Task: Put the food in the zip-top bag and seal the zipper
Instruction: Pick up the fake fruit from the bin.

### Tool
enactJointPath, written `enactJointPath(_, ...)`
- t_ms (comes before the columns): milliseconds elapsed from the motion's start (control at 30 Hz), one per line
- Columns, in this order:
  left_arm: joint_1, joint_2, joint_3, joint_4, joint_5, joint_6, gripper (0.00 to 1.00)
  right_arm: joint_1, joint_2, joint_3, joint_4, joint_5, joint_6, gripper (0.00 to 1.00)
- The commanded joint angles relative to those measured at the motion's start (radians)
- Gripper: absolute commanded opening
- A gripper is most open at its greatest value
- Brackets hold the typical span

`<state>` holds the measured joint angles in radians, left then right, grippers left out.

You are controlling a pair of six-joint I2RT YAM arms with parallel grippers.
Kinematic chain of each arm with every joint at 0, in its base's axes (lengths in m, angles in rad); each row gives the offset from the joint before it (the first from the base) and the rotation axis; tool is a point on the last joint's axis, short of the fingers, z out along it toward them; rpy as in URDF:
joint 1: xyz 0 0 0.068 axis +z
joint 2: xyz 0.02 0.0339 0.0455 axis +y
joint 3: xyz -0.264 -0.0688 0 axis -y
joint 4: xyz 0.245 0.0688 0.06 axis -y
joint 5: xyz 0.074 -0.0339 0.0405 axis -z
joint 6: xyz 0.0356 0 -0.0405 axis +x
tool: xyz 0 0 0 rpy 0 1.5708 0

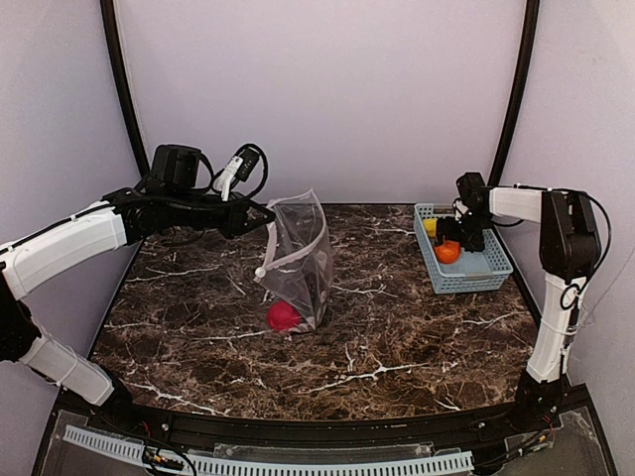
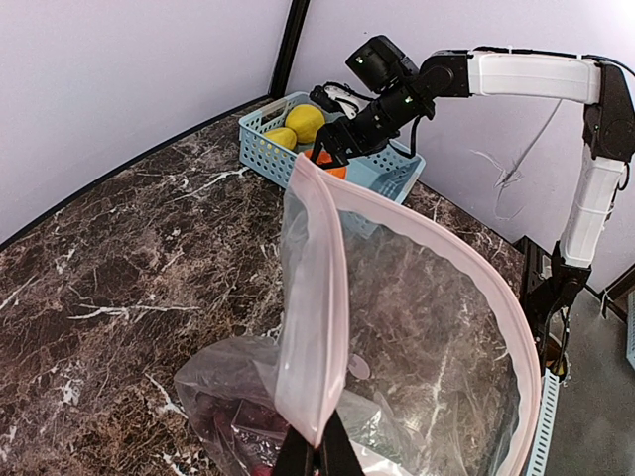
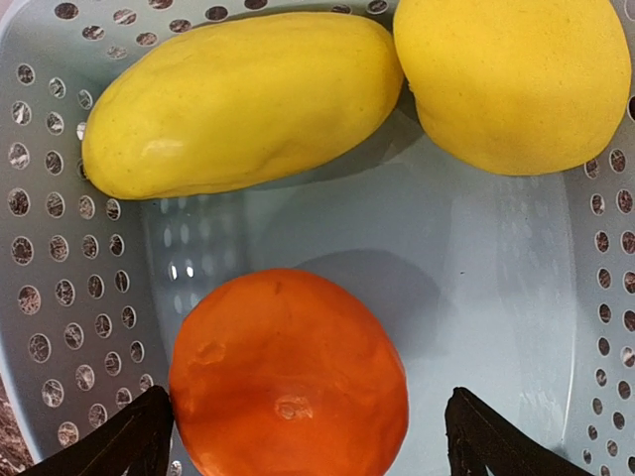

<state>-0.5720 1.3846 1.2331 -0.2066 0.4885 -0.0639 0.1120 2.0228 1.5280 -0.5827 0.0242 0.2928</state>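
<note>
The clear zip-top bag stands open in the middle of the table, held up by my left gripper, which is shut on its rim. In the left wrist view the fingers pinch the pinkish zipper, and the mouth gapes to the right. A red apple lies in the bag's bottom. My right gripper is down in the blue basket, open around an orange fruit. The orange touches the left finger; the right finger stands apart. Two yellow pieces lie beyond it.
The basket sits at the table's right rear, near the side wall. Dark marbled tabletop lies between bag and basket. A black frame rail runs along the near edge.
</note>
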Motion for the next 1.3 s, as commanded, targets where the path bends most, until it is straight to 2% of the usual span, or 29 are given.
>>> enactJointPath(0, 0.003, -0.029, -0.014, 0.004, 0.01, 0.001, 0.01, -0.013, -0.022, -0.027, -0.006, 0.016, 0.009, 0.93)
enactJointPath(200, 0.003, -0.027, -0.013, 0.005, 0.015, -0.002, 0.01, -0.011, -0.012, -0.033, 0.004, -0.048, 0.002, 0.85)
enactJointPath(433, 0.003, -0.023, -0.014, 0.005, 0.013, -0.002, 0.01, -0.008, -0.013, -0.035, 0.009, -0.033, 0.003, 0.75)
enactJointPath(767, 0.003, -0.025, -0.014, 0.005, 0.013, 0.0, 0.01, -0.008, -0.059, -0.055, 0.01, 0.002, 0.001, 0.69)
enactJointPath(1067, 0.003, -0.042, -0.024, 0.026, 0.032, -0.003, 0.01, 0.003, -0.313, -0.145, -0.008, 0.027, -0.019, 0.65)
enactJointPath(1267, 0.002, -0.045, -0.03, 0.041, 0.057, -0.013, 0.01, 0.094, -0.53, -0.195, -0.026, -0.08, -0.055, 0.64)
